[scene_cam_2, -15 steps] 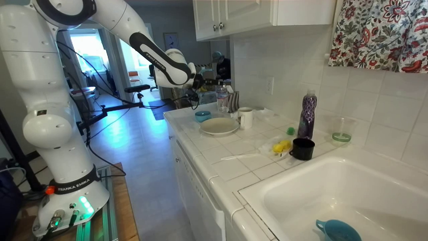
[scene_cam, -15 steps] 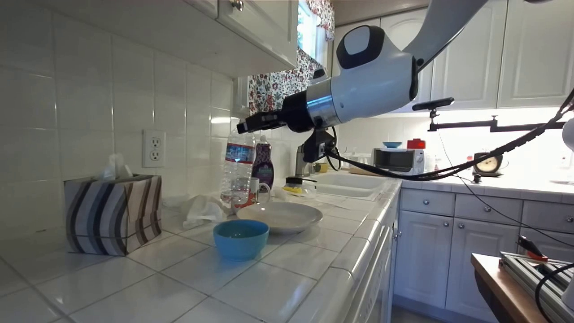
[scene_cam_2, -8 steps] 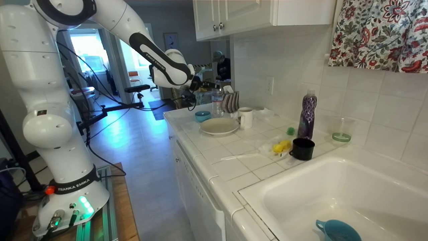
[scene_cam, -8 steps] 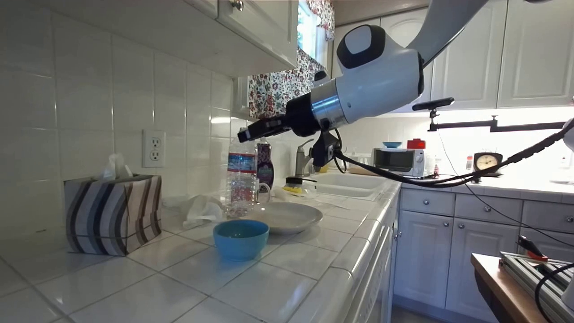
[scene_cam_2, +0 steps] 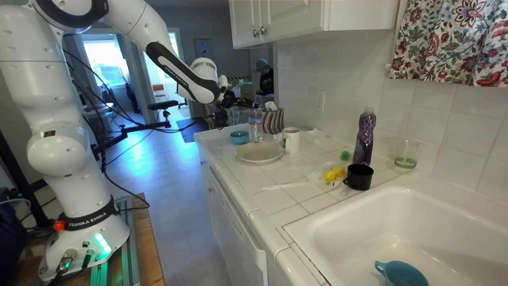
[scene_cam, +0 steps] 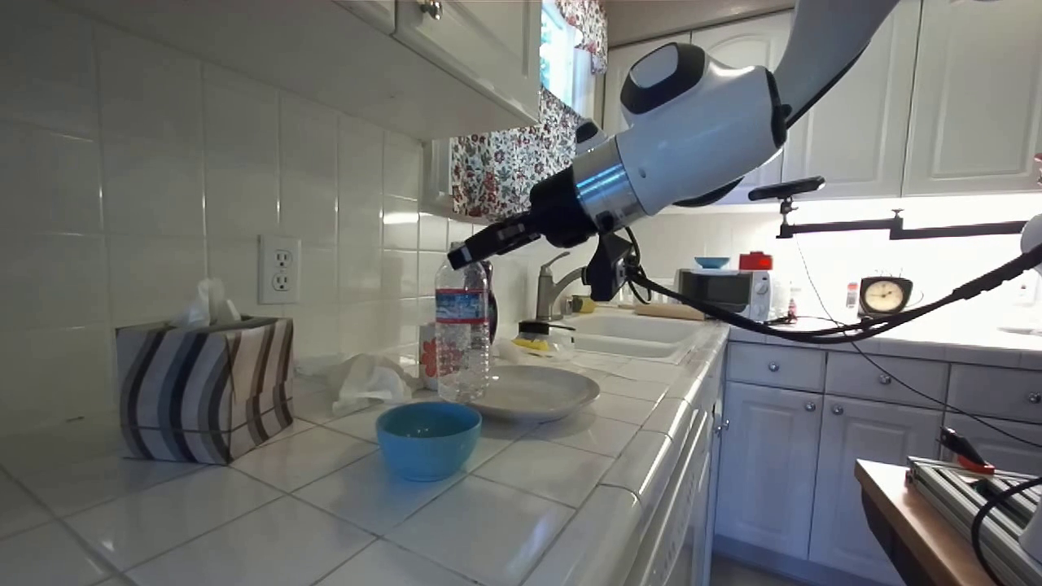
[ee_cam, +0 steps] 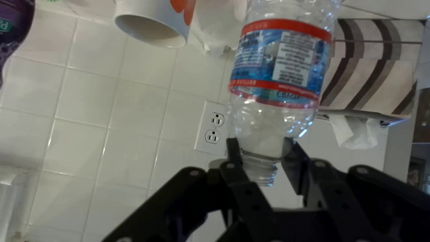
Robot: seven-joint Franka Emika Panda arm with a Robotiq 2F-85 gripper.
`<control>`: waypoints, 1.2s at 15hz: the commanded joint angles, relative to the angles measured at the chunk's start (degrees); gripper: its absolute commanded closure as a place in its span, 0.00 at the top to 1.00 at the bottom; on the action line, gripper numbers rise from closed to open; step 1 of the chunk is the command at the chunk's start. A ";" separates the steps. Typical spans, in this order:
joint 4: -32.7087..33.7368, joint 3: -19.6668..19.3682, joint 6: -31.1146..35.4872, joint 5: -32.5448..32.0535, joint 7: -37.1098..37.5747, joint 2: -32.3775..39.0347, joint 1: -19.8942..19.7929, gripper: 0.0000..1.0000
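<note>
My gripper (scene_cam: pixel 458 259) is shut on the neck of a clear plastic bottle (scene_cam: pixel 461 325) with a blue and red label. In the wrist view its fingers (ee_cam: pixel 233 148) lie on either side of the neck, below the threaded mouth. The bottle stands about upright, its base beside the light plate (scene_cam: pixel 558 395) and behind the blue bowl (scene_cam: pixel 429 443); whether it rests on the counter or touches the plate I cannot tell. Behind it is a white mug (scene_cam: pixel 428 356) with a red flower, partly hidden. In an exterior view the bottle (scene_cam_2: pixel 256 123) appears between bowl (scene_cam_2: pixel 239 138) and mug (scene_cam_2: pixel 291 140).
A striped tissue box (scene_cam: pixel 203 391) and a crumpled tissue (scene_cam: pixel 370 382) lie along the tiled wall. Towards the sink (scene_cam_2: pixel 397 222) are a purple soap bottle (scene_cam_2: pixel 364 137), a black cup (scene_cam_2: pixel 358 176) and a yellow item (scene_cam_2: pixel 334 173). Upper cabinets (scene_cam: pixel 464 57) overhang the counter.
The gripper has drawn back from the tissue box side and tilted further down, bringing the bottle lower and upright beside the plate. The bowl and plate have shifted slightly in the last half second.
</note>
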 commanded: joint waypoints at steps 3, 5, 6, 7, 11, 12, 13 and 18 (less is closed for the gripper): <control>-5.12 -0.52 -2.73 14.06 -18.48 -5.62 0.45 0.11; -5.56 -0.33 -5.55 17.10 -23.41 -6.05 0.84 0.11; -5.64 -0.27 -6.72 18.41 -25.53 -6.12 1.02 0.11; -5.59 -0.20 -8.19 19.83 -27.79 -5.95 1.21 0.11; -4.22 -0.03 -11.00 23.01 -34.48 -4.27 1.76 0.11; -3.67 0.00 -11.00 23.17 -35.57 -3.72 1.85 0.11; -3.14 0.03 -11.10 23.47 -36.82 -3.10 1.95 0.11; 1.61 0.40 -9.24 25.36 -44.85 2.10 2.10 0.11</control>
